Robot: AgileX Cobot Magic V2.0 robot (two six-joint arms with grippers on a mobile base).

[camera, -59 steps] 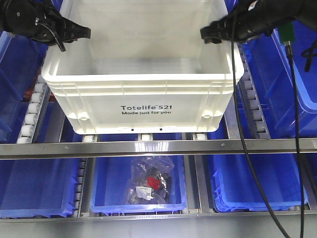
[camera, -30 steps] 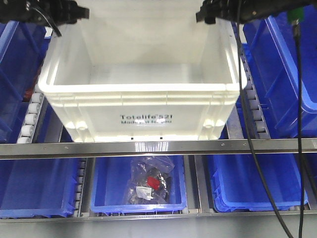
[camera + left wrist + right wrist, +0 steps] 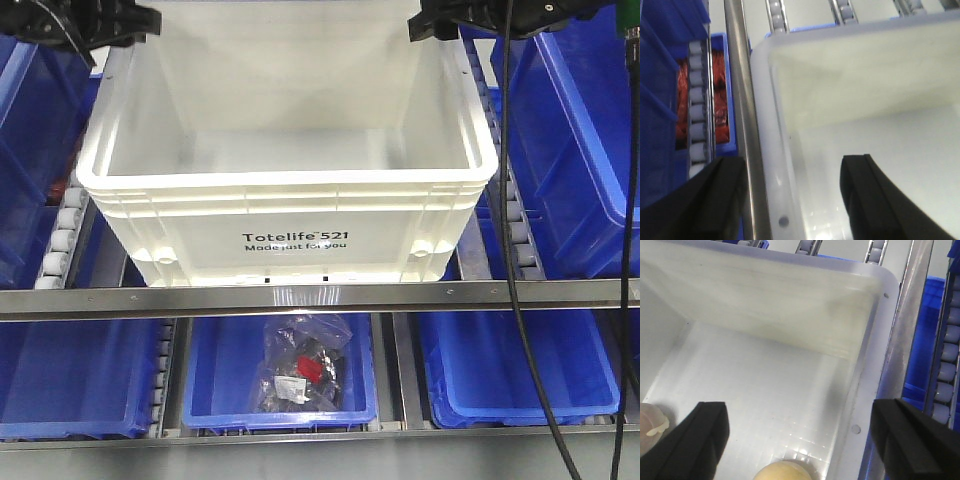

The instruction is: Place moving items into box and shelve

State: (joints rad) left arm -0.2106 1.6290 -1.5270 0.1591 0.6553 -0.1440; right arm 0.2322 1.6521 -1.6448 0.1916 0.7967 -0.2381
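The left gripper (image 3: 150,20) was at the top left corner of the front view, over the left wall of the box (image 3: 290,195). In the left wrist view its jaws were spread wide: one finger (image 3: 715,197) hung outside the box, over a metal rail (image 3: 742,125), and the other finger (image 3: 867,195) hung inside the box. The left wall of the box (image 3: 775,165) stood between them, and the fingers did not touch it as far as I could see.

The box rested on the roller shelf, its front wall with the black print close behind the front rail (image 3: 320,297). Blue bins (image 3: 570,150) stood on both sides of it and on the level below; the middle lower bin (image 3: 280,395) held a plastic bag (image 3: 300,365).

The right gripper (image 3: 418,25) was at the top right, over the right wall of the box. In the right wrist view its jaws were also spread: one finger (image 3: 690,440) was inside the box and the other finger (image 3: 910,440) outside, with the right wall (image 3: 867,370) between them.

On the box floor, at the bottom edge of that view, a yellow ball (image 3: 782,471) lay between the two fingers, and a pinkish ball (image 3: 652,422) lay at the left edge, just beside the inner finger. Neither ball was gripped.
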